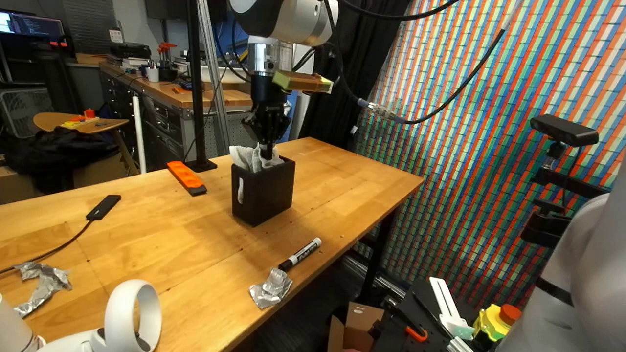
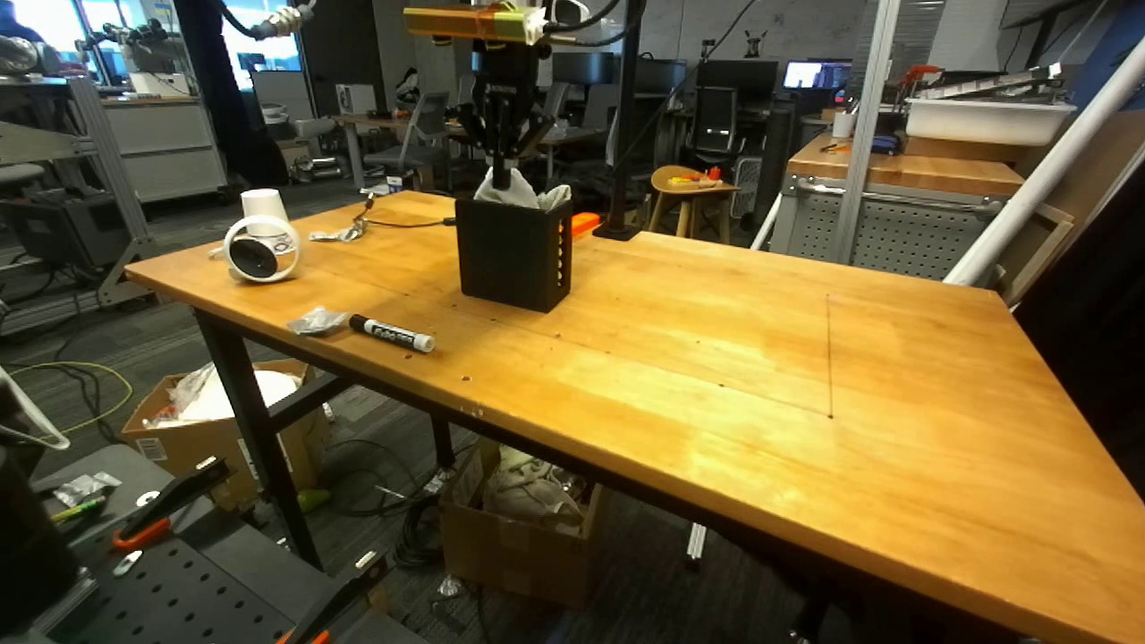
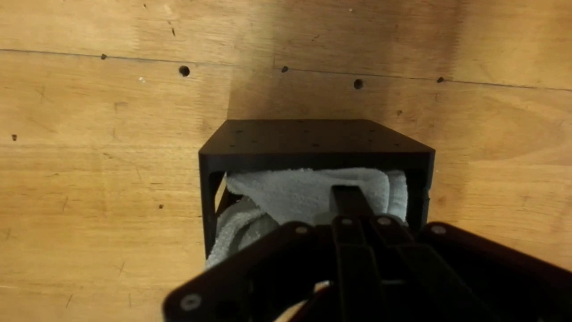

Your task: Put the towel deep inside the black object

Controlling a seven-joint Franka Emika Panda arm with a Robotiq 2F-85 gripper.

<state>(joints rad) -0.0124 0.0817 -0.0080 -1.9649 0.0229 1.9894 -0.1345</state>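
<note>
The black object is an open-topped box [image 1: 266,195] standing upright on the wooden table; it also shows in an exterior view [image 2: 510,255] and in the wrist view [image 3: 313,137]. The light grey towel [image 1: 244,157] is bunched in it, with folds rising above the rim [image 2: 528,195]. White cloth shows through the box's side slot. In the wrist view the towel [image 3: 290,192] fills much of the opening. My gripper [image 1: 266,150] points straight down with its fingers together, tips at the towel near the rim [image 3: 351,197]. No fold shows clearly between the fingers.
A marker [image 1: 300,254] and crumpled silver tape [image 1: 271,288] lie near the table edge. An orange tool [image 1: 186,177] lies behind the box, near a black post [image 2: 617,229]. A black hub with cable [image 1: 102,207] and a white controller [image 1: 132,313] are on the table too.
</note>
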